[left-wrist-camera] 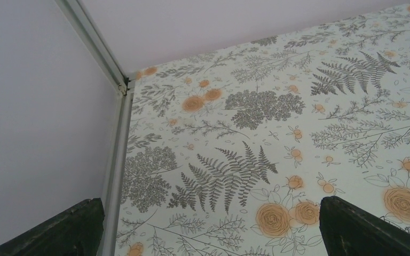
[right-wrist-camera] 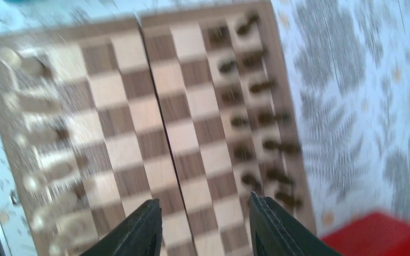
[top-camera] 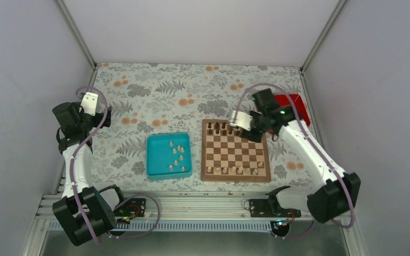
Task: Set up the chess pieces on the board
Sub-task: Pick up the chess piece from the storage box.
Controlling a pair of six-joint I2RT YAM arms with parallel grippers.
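Note:
The chessboard [top-camera: 236, 154] lies right of centre. Dark brown chessmen fill its far rows. Several pale beige chess pieces [top-camera: 239, 170] stand on its near row; several more [top-camera: 177, 156] lie in the teal tray. My right gripper [top-camera: 249, 132] is open and empty above the board's far right part. In the right wrist view, which is blurred, its fingers [right-wrist-camera: 141, 229] frame the board [right-wrist-camera: 155, 133], with pale pieces [right-wrist-camera: 37, 181] along the left and dark pieces at the right. My left gripper [top-camera: 107, 114] is open and empty over the cloth at far left; its fingertips [left-wrist-camera: 352, 226] show in the left wrist view.
A teal square tray [top-camera: 155, 166] sits left of the board. A red box [top-camera: 293, 104] stands at the back right and also shows in the right wrist view [right-wrist-camera: 379, 234]. A floral cloth [top-camera: 155, 96] covers the table. White walls enclose the cell; a corner post [left-wrist-camera: 112, 69] is near the left gripper.

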